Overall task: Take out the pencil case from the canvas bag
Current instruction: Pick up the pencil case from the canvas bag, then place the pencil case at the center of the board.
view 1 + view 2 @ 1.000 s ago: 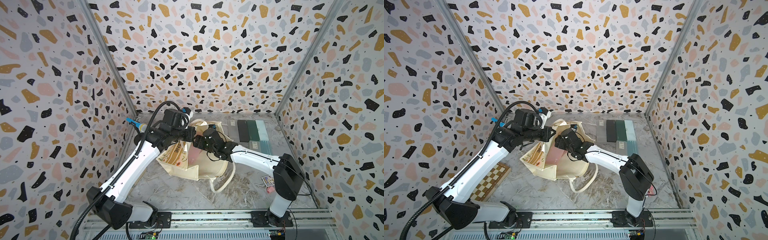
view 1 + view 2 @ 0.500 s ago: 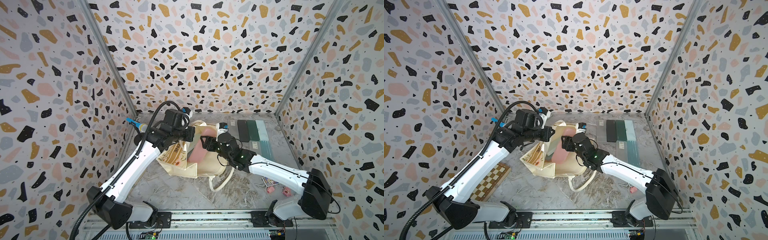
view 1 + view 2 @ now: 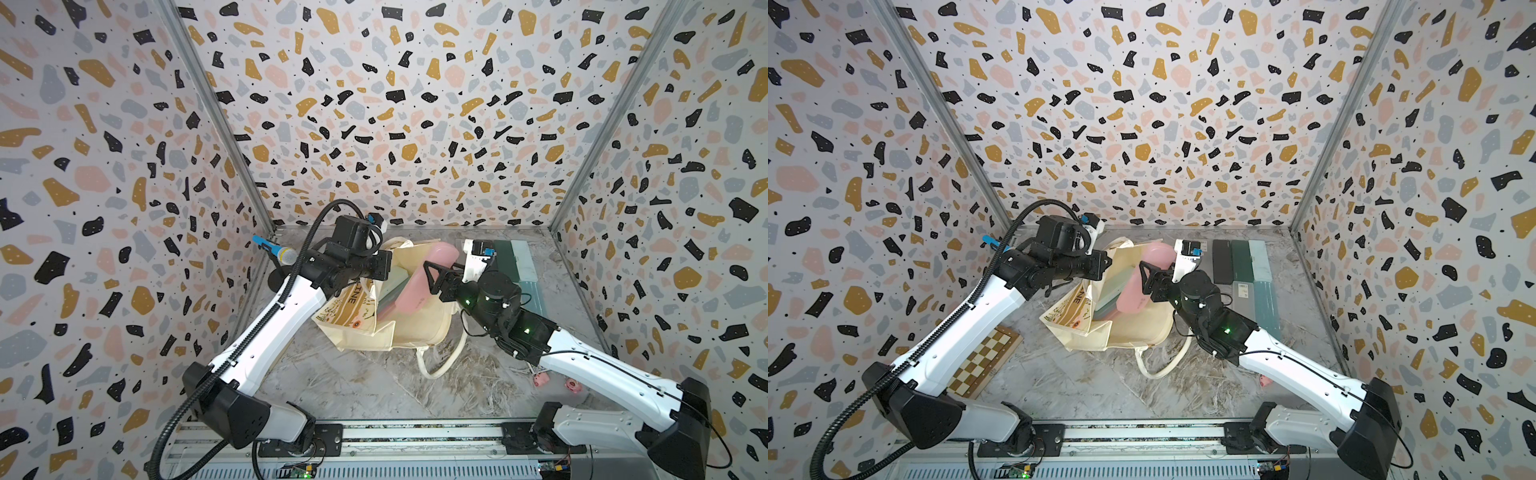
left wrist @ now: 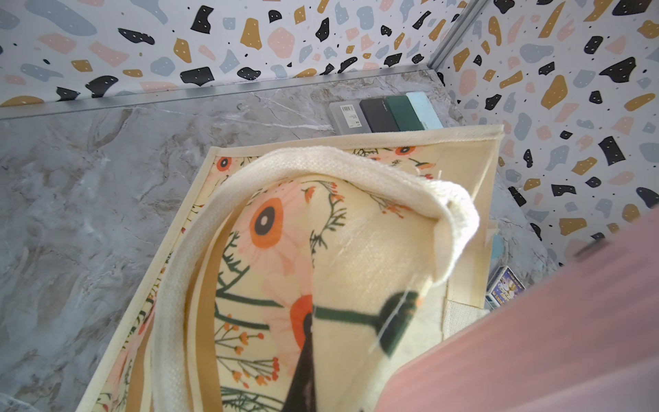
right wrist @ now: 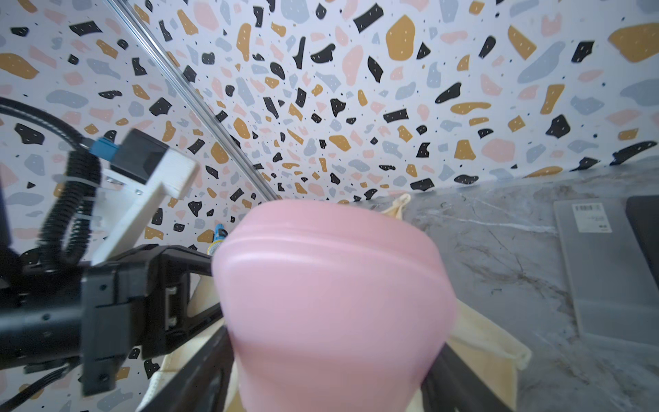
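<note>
**A:** Where's the pencil case?

**B:** The pink pencil case (image 3: pixel 409 297) sticks out of the mouth of the canvas bag (image 3: pixel 415 332). It is tilted, with its upper end toward the back edge of the counter (image 3: pixel 353 386). Its lower end is inside the bag, beside a flat pale green thing (image 3: pixel 392 286).

**A:** What has hold of it?

**B:** The right hand (image 3: pixel 433 279). Its black fingers (image 3: pixel 430 269) are clamped wide around the case, one on each side.

**A:** And the left hand?

**B:** The left hand (image 3: pixel 384 266) is pressed together at the bag's mouth, on the side toward the left edge, pinching the canvas. I cannot tell whether it has the rim or a handle.

**A:** How does the bag lie?

**B:** It is slumped mid-counter, nearer the back edge. One cream loop handle (image 3: pixel 440 365) lies on the counter toward the front edge. A row of flat cases (image 3: pixel 517 259) lies by the back right corner. In a top view, a chessboard (image 3: pixel 984 361) lies near the left edge.
</note>
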Controlling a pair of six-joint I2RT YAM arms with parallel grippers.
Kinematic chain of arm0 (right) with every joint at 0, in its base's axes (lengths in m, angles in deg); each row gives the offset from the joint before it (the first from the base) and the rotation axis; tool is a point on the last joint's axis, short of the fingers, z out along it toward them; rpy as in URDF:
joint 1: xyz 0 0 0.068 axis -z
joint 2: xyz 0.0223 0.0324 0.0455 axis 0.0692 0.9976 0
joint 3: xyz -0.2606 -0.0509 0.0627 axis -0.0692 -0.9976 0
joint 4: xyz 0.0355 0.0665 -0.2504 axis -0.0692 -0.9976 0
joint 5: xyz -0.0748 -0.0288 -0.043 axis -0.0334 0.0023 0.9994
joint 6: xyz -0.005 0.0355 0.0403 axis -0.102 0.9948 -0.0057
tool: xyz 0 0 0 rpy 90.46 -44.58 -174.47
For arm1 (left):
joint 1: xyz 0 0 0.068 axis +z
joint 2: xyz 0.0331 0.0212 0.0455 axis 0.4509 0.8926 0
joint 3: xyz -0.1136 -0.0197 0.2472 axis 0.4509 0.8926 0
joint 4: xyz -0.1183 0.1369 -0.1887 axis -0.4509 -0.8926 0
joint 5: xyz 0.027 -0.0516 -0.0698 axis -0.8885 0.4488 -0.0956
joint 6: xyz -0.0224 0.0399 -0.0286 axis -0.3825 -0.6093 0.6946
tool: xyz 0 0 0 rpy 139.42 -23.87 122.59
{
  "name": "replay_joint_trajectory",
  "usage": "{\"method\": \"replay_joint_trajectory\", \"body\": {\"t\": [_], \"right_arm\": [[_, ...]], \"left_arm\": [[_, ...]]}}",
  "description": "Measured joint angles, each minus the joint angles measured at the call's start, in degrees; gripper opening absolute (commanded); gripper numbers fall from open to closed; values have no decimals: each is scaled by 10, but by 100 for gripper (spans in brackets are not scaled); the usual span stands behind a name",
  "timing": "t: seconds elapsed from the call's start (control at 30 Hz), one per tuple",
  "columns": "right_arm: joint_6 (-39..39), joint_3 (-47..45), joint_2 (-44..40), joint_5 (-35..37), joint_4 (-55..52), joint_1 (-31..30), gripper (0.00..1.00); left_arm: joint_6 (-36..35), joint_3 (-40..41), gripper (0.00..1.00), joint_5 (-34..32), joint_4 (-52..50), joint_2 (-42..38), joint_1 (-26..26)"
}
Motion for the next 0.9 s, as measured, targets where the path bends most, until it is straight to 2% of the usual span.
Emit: {"method": "replay_joint_trajectory", "body": {"t": [0.13,0.33,0.57,0.77,0.9], "right_arm": [[-26,2,-40,8,-15,4,55],[-53,13,-84,22,-55,19,55],[-70,13,-132,37,-118,61,55],[-72,13,-155,50,-188,99,55],[-68,6,-149,48,-236,121,55]], "left_arm": [[-8,-25,0,-20,-16,22,11],[-10,-78,0,-52,-52,60,57],[-22,-200,0,-88,-115,127,107],[-56,-321,0,-87,-157,196,129],[-79,-356,0,-77,-160,217,135]]}}
